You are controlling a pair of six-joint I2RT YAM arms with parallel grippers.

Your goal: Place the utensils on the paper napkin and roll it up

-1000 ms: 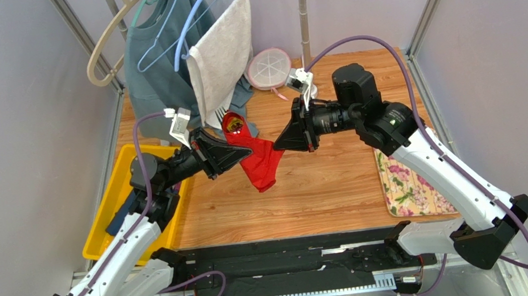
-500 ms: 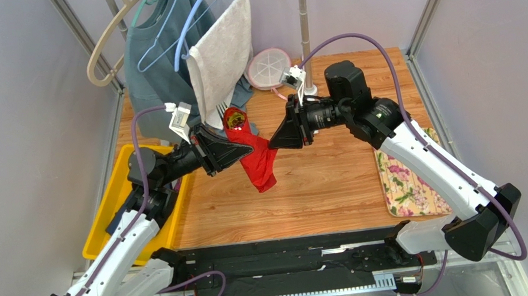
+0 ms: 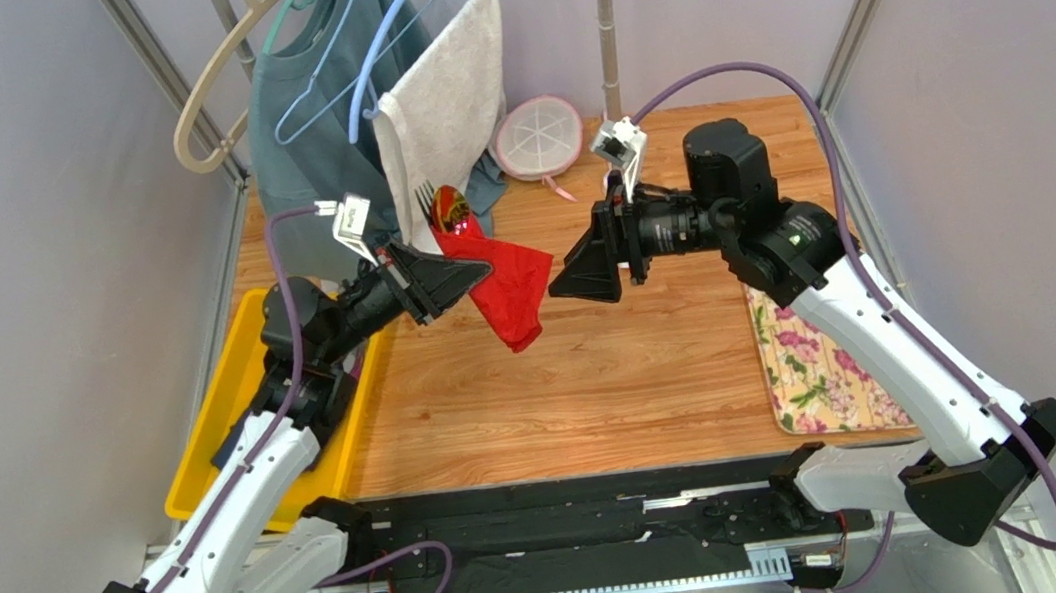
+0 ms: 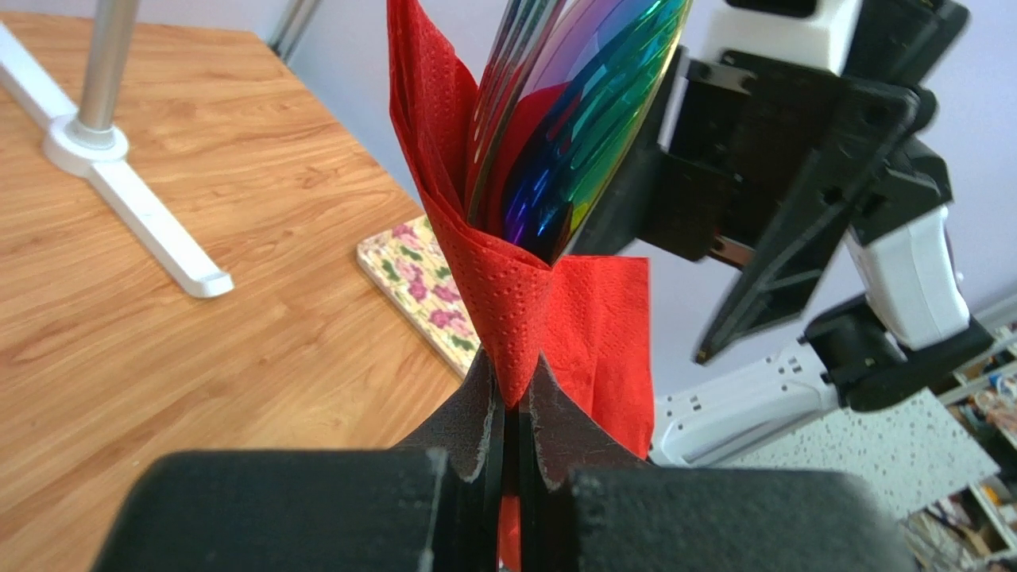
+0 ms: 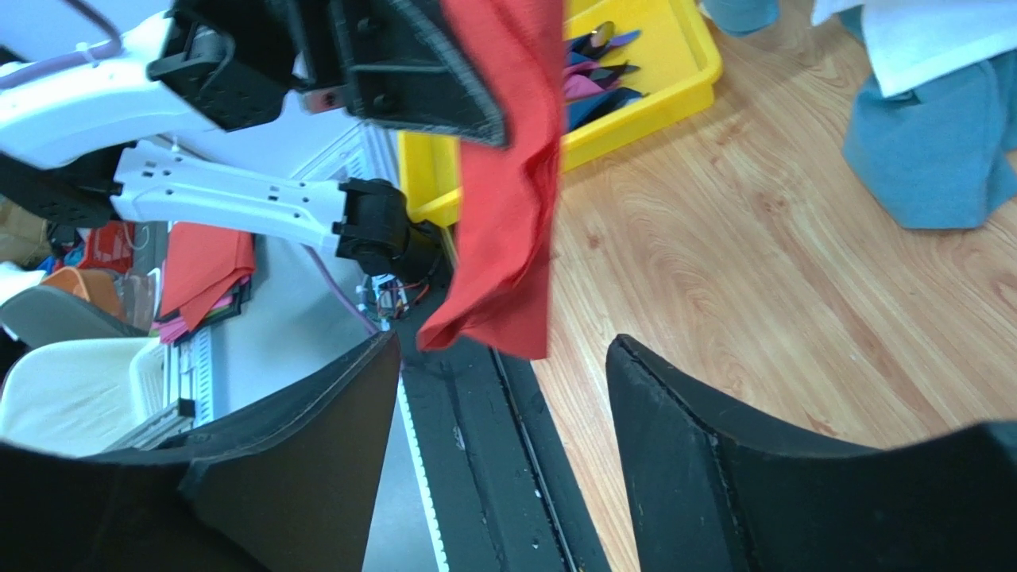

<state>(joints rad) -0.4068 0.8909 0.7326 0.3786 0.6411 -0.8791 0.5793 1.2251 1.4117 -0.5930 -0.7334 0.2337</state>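
Note:
The red paper napkin (image 3: pixel 514 294) hangs above the table, wrapped around the utensils (image 3: pixel 444 210), whose shiny heads stick out of its far end. In the left wrist view the utensils (image 4: pixel 571 113) show rainbow-tinted heads inside the folded paper napkin (image 4: pixel 516 298). My left gripper (image 3: pixel 477 276) is shut on the napkin's pinched end, and a loose flap droops below. My right gripper (image 3: pixel 566 283) stands open just right of the napkin, apart from it. In the right wrist view the napkin (image 5: pixel 507 191) hangs beyond my right gripper (image 5: pixel 501 399), with nothing between its fingers.
A yellow bin (image 3: pixel 223 410) holding fabric rolls sits at the left. A floral cloth (image 3: pixel 816 367) lies at the right edge. A rack at the back carries hangers, a blue-grey sweater (image 3: pixel 307 112) and a white towel (image 3: pixel 443 103). A pink round lid (image 3: pixel 537 134) rests behind.
My right gripper has opened and let go of the napkin. The left gripper has carried the napkin bundle slightly back; its loose flap now hangs free.

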